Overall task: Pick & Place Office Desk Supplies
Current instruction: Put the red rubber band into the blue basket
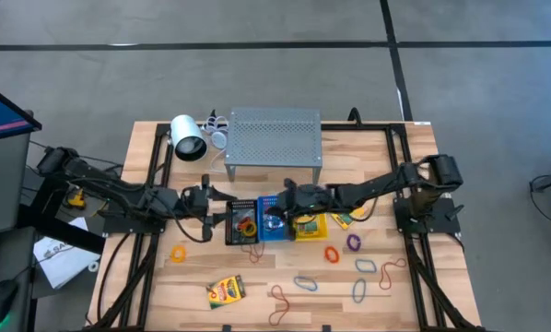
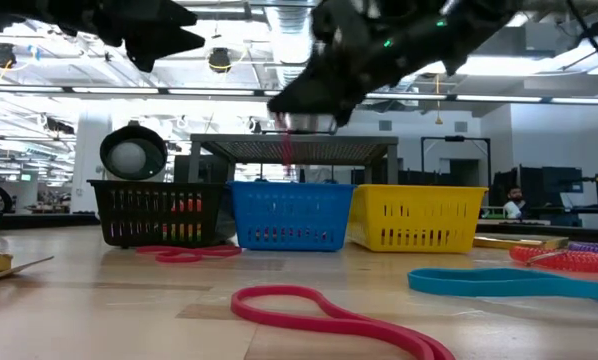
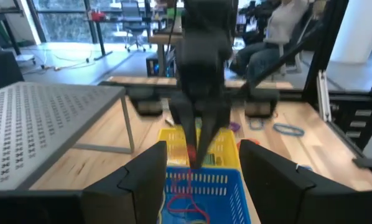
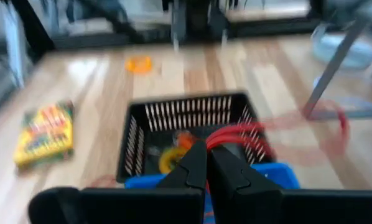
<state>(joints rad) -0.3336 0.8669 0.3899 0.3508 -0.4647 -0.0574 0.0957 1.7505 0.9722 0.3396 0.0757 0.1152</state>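
Our right tool (image 1: 277,219) pinches a thin red rubber-band loop (image 4: 236,134) above the blue plastic basket (image 2: 291,216); left tool (image 1: 209,205) spread beside. Several bands and a yellow crayon box (image 1: 226,290) remain on the table (image 1: 146,277).

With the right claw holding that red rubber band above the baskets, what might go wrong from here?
1. The red rubber band pinched in the right claw dangles near the wall between the black basket and the blue basket; it may drape over a rim.
2. The band is stretchy, so it may cling to the claw on release.
3. The open left claw waits close by, risking a bump.
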